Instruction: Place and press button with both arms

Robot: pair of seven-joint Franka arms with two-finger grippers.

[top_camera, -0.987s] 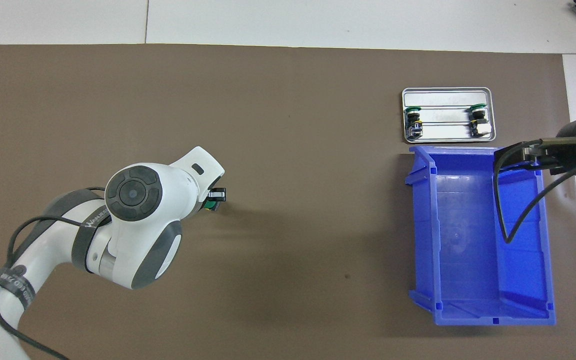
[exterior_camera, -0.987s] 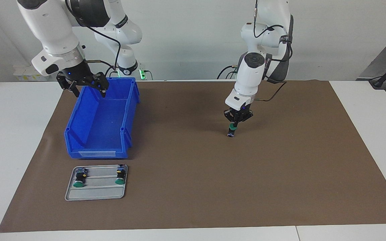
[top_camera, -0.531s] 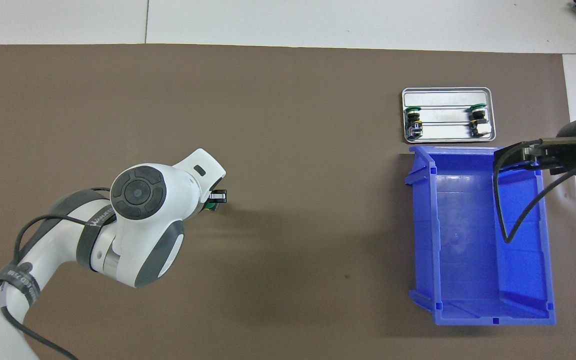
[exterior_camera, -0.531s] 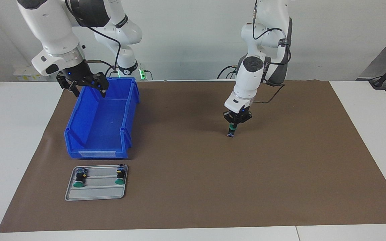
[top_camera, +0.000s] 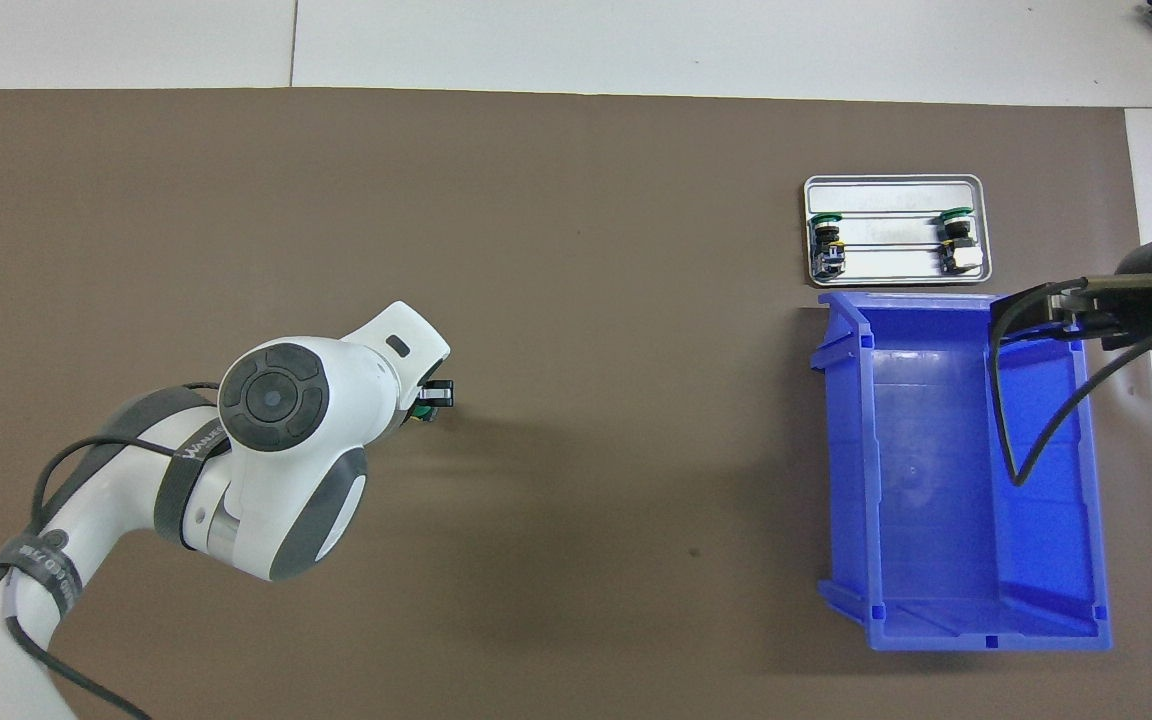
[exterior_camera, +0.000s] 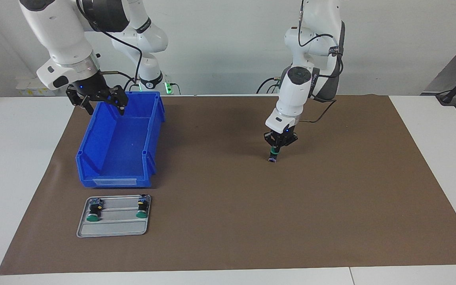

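- Shut empty, the left jaws (exterior_camera: 275, 148) rest on the green cap of the upright button, terminal end on the mat (exterior_camera: 331, 206).
- Right jaws (exterior_camera: 103, 106) wait spread apart, over the blue bin (exterior_camera: 93, 146).

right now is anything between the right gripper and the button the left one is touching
Nothing visible. The left gripper is shut empty, its tips on top of the button, over bare mat. The right gripper hangs open over the bin; only open mat lies between bin and button.
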